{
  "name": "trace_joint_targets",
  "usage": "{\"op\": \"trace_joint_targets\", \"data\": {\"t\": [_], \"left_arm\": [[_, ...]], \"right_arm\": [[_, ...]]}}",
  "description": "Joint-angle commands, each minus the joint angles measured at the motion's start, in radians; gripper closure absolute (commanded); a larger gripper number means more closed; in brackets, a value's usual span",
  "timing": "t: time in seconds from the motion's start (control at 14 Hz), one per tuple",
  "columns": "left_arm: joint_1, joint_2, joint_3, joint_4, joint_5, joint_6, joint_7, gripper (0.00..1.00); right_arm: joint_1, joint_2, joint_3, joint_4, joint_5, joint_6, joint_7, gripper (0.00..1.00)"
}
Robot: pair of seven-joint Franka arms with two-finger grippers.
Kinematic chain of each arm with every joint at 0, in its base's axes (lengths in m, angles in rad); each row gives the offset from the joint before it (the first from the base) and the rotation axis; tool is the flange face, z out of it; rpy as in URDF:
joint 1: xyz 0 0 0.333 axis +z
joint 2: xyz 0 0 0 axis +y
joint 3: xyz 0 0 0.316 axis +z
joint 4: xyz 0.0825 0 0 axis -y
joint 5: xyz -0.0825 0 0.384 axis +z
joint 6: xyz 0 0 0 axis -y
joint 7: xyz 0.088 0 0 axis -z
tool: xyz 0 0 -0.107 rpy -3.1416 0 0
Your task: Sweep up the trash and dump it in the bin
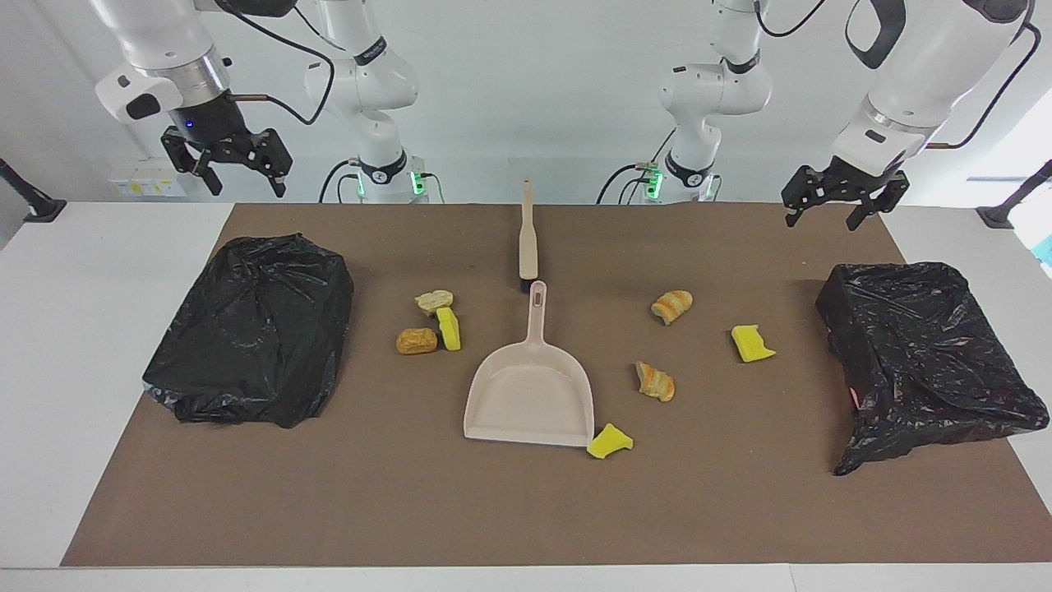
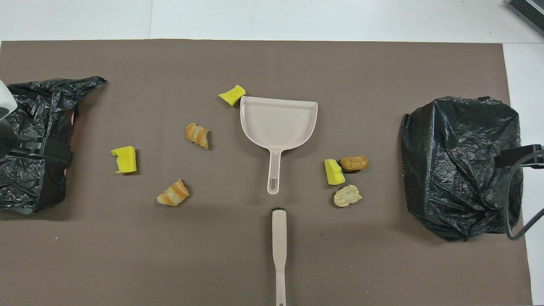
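Trash: seven scraps on the mat, lying from three to nine o'clock round the dustpan. Sponge and bread-like lumps: likely light, soft. Best swept; take brush by its handle. My left gripper and right gripper: raised, open, empty.

Yellow sponge wedges, beige dustpan, black bags.

three sponges, four breads, two bags

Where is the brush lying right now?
The brush lies mid-table, nearer the robots than the dustpan, its head just short of the dustpan's handle tip.
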Motion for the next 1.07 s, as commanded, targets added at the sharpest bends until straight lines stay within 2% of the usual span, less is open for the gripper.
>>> {"op": "trace_joint_targets", "data": {"t": [0.0, 0.14, 0.36, 0.57, 0.72, 1.0], "left_arm": [[-0.003, -0.009, -0.004, -0.024, 0.008, 0.014, 0.001, 0.0], [-0.029, -0.01, -0.009, -0.041, 0.003, 0.031, -0.016, 0.0], [-0.13, -0.012, -0.009, -0.098, 0.0, 0.084, -0.095, 0.0], [-0.21, -0.023, -0.007, -0.187, -0.078, 0.187, -0.143, 0.0], [-0.285, -0.03, -0.009, -0.211, -0.086, 0.189, -0.146, 0.0], [-0.43, -0.108, -0.009, -0.319, -0.088, 0.195, -0.295, 0.0]], "right_arm": [[-0.007, -0.017, 0.005, -0.018, 0.004, -0.006, -0.016, 0.0], [-0.007, -0.017, 0.005, -0.019, 0.004, -0.006, -0.016, 0.0], [-0.007, -0.017, 0.005, -0.019, 0.005, -0.005, -0.016, 0.0], [-0.007, -0.017, 0.005, -0.021, 0.005, -0.005, -0.016, 0.0], [-0.007, -0.022, 0.005, -0.024, 0.007, -0.006, -0.018, 0.0], [-0.008, -0.036, 0.005, -0.044, 0.007, -0.005, -0.018, 0.0]]}}
